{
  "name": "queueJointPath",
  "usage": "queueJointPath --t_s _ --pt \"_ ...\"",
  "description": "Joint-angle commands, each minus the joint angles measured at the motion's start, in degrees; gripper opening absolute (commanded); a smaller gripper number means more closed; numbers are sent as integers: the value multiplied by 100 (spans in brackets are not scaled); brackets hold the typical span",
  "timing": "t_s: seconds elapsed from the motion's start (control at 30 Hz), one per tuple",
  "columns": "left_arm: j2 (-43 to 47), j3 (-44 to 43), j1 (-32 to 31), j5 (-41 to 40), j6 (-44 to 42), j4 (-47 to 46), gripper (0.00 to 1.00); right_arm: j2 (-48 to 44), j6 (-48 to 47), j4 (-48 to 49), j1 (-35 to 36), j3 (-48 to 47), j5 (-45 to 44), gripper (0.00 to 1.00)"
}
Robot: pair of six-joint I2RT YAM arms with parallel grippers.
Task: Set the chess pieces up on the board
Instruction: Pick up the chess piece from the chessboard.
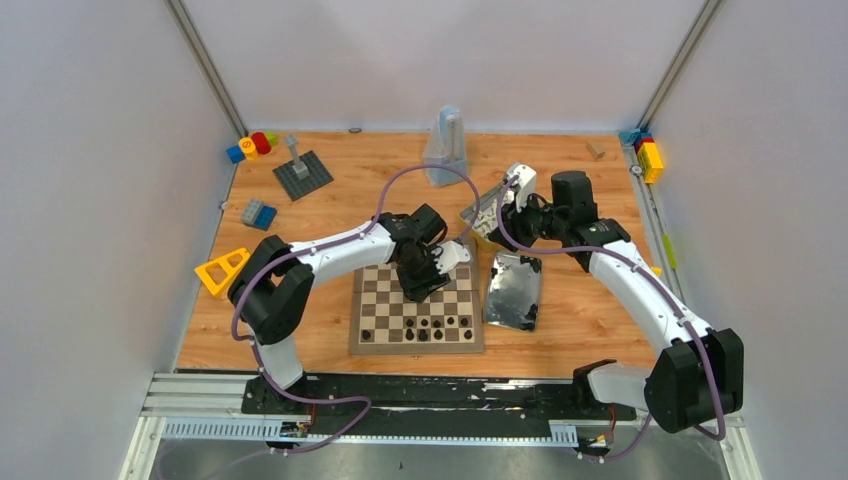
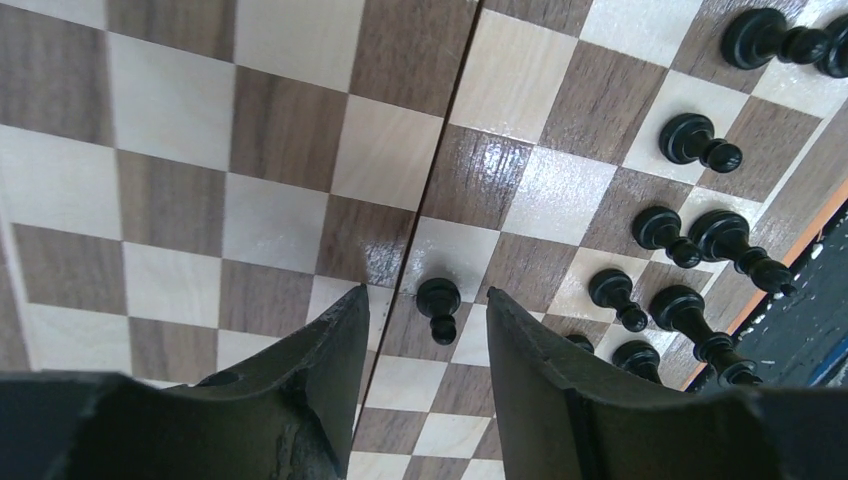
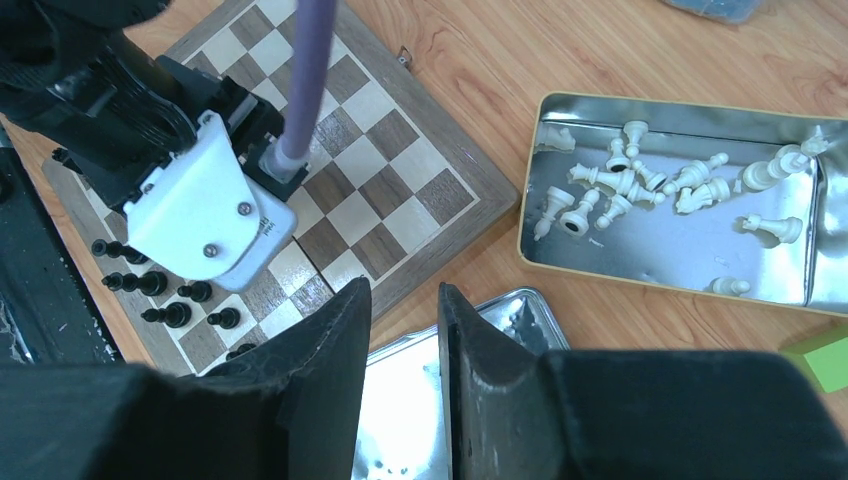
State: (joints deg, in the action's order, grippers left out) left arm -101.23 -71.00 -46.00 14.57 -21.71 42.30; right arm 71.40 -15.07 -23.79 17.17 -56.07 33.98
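1. White-walled cell, wooden table (image 1: 570, 340). At back left, toy blocks (image 1: 255, 145) and grey studded plate (image 1: 303, 175), well apart from the work.
2. At near centre, flat, just ahead of both arm bases: board (image 1: 375, 305), so reachable by either arm.
3. On the two rows nearest the bases: black pieces (image 1: 420, 328), upright, some squares there not yet filled. Far rows bare. Black side judged partly done, white side not begun.
4. Low over mid-board: left gripper (image 2: 425, 293), jaws spread, one to each side of lone black pawn (image 2: 438, 308). Small gap either side, no contact seen. Pawn upright, apart from the black cluster. Probably off its home square and lined up for a grasp.
5. Raised off the board's right side: right gripper (image 3: 403, 290), near open tin (image 3: 680, 250). Jaws a narrow gap apart, pinching nothing. Likely kept clear of the left arm.
6. Jumbled on their sides inside that tin: white pieces (image 3: 620, 185). Tin near the board's far right corner, handy for the right arm.
7. Right of the board, close beside it: second shiny tin (image 1: 514, 292). Contents hard to tell through glare.
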Motion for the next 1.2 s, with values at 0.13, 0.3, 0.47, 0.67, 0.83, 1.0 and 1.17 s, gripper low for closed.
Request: queueJointPath --t_s 0.13,0.3,0.47,0.67,0.83,1.0,1.17 --pt "-131 -292 -134 -40 -153 224 48 23 -27 48 -27 -70 122 31" --pt "-186 -367 -167 -16 -157 287 42 41 -31 24 -24 -71 140 30" --pt "-177 -413 -181 -41 -164 338 34 62 -46 6 -37 -71 166 30" --pt "-99 -439 -177 -47 -155 342 31 144 -57 -41 -38 -104 199 29" --pt "-70 -433 -181 2 -169 376 22 180 -75 -69 -38 -118 190 29" --pt "36 -412 -180 16 -240 472 7 199 -90 -73 -45 -126 169 28" --pt "482 -290 -181 -13 -386 580 0 199 -104 -84 -68 -138 131 28"
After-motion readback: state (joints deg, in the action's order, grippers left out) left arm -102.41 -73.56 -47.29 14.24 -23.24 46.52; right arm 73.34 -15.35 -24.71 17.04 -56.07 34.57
